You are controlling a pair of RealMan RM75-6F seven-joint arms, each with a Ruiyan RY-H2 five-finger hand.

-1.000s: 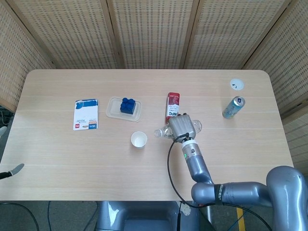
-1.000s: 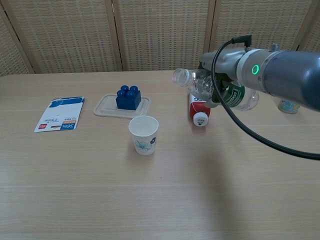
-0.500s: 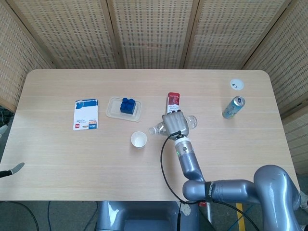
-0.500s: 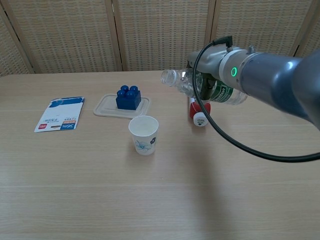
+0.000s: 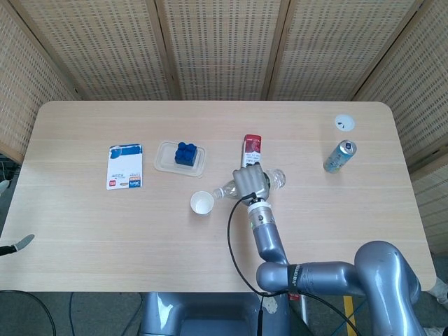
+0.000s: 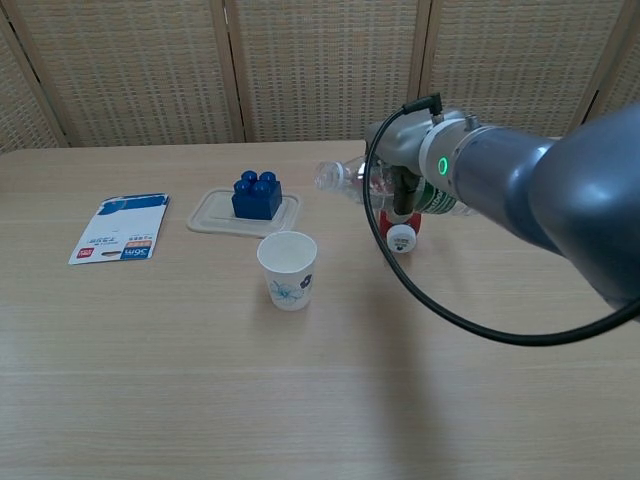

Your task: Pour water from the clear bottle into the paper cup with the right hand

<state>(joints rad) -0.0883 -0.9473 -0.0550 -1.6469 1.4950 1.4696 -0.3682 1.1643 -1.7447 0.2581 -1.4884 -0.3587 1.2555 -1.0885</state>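
My right hand (image 5: 252, 182) (image 6: 400, 165) grips the clear bottle (image 5: 227, 189) (image 6: 345, 181), which is tipped on its side above the table with its open neck pointing left. The neck hangs just right of and above the white paper cup (image 5: 201, 203) (image 6: 288, 270), which stands upright near the table's middle. No water shows falling from the bottle. The bottle's base with its green label (image 6: 440, 198) sticks out on the right of the hand. A tip of the left hand (image 5: 21, 245) shows at the far left edge of the head view.
A red and white carton (image 5: 251, 152) (image 6: 400, 230) lies behind the hand. A blue block (image 5: 185, 153) (image 6: 257, 195) sits on a clear lid. A blue and white packet (image 5: 124, 166) lies at the left. A can (image 5: 339, 156) and a white cap (image 5: 344, 123) are at the back right.
My right hand has carried the bottle leftward toward the cup, and the bottle's neck now sits lower and nearer the cup's rim.
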